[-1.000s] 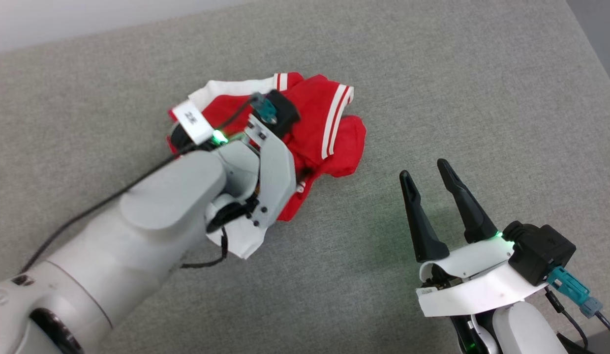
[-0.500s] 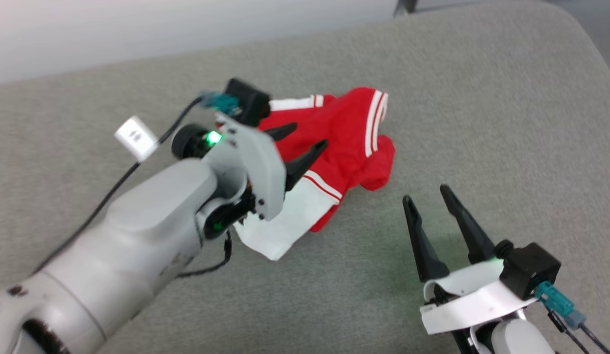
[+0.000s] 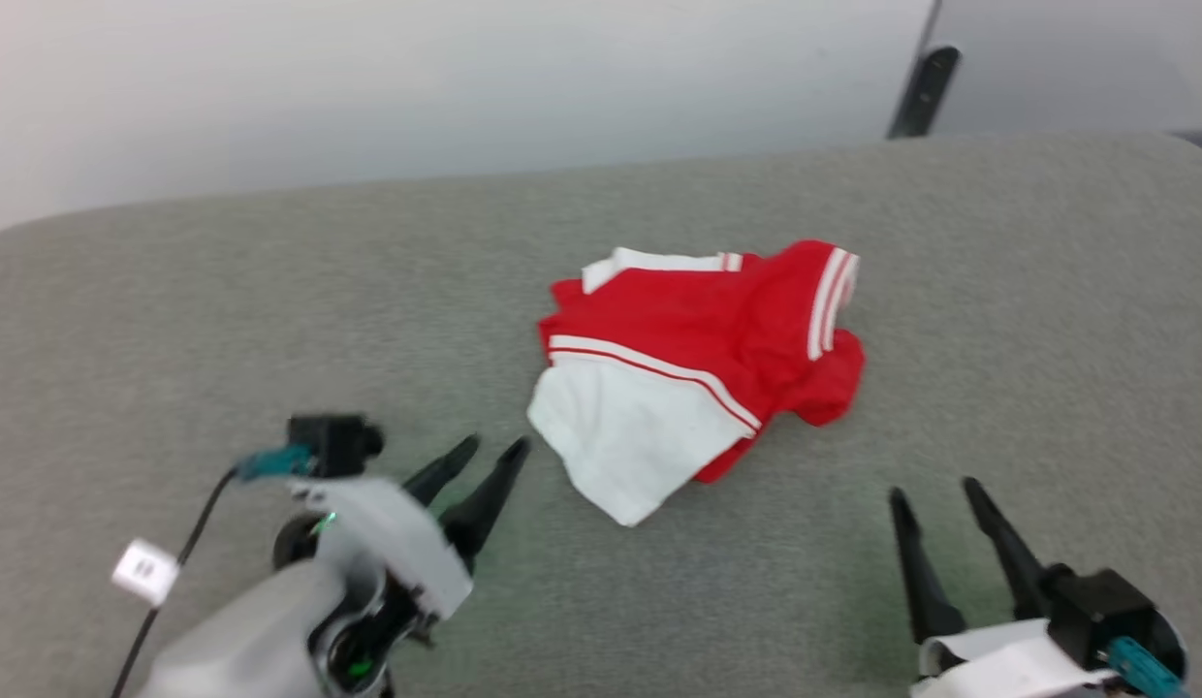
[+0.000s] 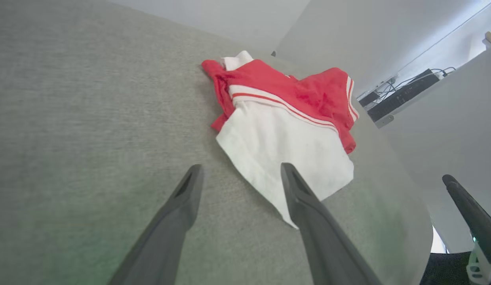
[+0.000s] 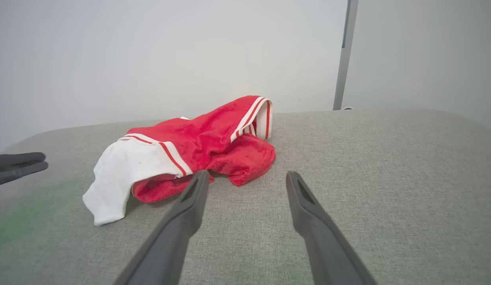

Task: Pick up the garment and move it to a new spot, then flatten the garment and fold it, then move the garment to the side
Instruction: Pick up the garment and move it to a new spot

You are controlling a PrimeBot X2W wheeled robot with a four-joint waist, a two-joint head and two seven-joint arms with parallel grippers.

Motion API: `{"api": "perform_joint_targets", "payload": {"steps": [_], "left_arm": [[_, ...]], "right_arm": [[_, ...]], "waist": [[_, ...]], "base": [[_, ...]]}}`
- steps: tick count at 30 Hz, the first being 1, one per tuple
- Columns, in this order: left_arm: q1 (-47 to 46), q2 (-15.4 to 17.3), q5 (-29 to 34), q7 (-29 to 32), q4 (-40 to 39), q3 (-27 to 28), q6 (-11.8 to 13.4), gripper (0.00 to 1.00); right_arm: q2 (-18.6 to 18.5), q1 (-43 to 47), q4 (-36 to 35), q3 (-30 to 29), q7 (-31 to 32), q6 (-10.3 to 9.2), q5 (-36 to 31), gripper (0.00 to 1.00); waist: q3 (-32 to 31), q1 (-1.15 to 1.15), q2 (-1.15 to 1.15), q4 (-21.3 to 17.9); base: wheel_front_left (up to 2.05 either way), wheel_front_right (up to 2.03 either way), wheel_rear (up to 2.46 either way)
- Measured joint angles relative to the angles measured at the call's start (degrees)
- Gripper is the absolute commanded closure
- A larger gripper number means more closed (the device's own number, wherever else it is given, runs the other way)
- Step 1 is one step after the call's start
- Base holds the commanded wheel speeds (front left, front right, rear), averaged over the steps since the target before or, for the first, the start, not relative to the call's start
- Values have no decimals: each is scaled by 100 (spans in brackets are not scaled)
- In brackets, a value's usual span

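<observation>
T-shirt (image 3: 717,330): soft, bright red, white short sleeves, thin red-and-white stripe trim. It lies crumpled in a heap on the grey woven fabric surface (image 3: 271,320), just toward 3 o'clock of the head view's middle. It is not flat and not folded.

- One white sleeve (image 3: 630,436) spreads out of the heap toward 7 o'clock, flat on the surface.
- The red body is bunched toward 2 o'clock.
- A striped cuff (image 3: 829,291) stands up at the heap's 1 o'clock edge.

My left claw (image 3: 494,444): at 7 o'clock in the head view, the two dark fingers spread apart with nothing between them. The tips point toward 1 o'clock, at the white sleeve. They are near its edge but clear of the cloth. A white tag (image 3: 143,570) hangs on the black cable (image 3: 189,528) at 9 o'clock of my wrist.

My right claw (image 3: 933,490): at 5 o'clock in the head view, fingers wide apart and empty, pointing to 12 o'clock. The shirt sits at 11 o'clock from these tips, apart from them. In the right wrist view the bunched red cloth lies just beyond my left-hand finger; I cannot tell whether they touch.

Background: a pale wall (image 3: 417,87) runs along 12 o'clock, with a dark slanted post (image 3: 921,92) at 1 o'clock.
</observation>
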Motion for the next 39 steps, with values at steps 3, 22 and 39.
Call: {"api": "perform_joint_targets", "payload": {"steps": [3,22,39], "left_arm": [[440,116,-30,-55,-79,343,55,0],[4216,-415,3649,-76,-2022,4746,990,0],[5157,-1762,6217,-77,-2876,6438,266,0]], "right_arm": [[-42,144,-98,-199,57,0,-19,0],[-224,778,-702,-893,478,0,-9,0],[-75,775,-964,-1103,524,0,124,0]], "waist": [[-93,0,0,175],[-714,0,0,402],[-834,0,0,339]], "base": [[0,0,0],[0,0,0],[0,0,0]]}}
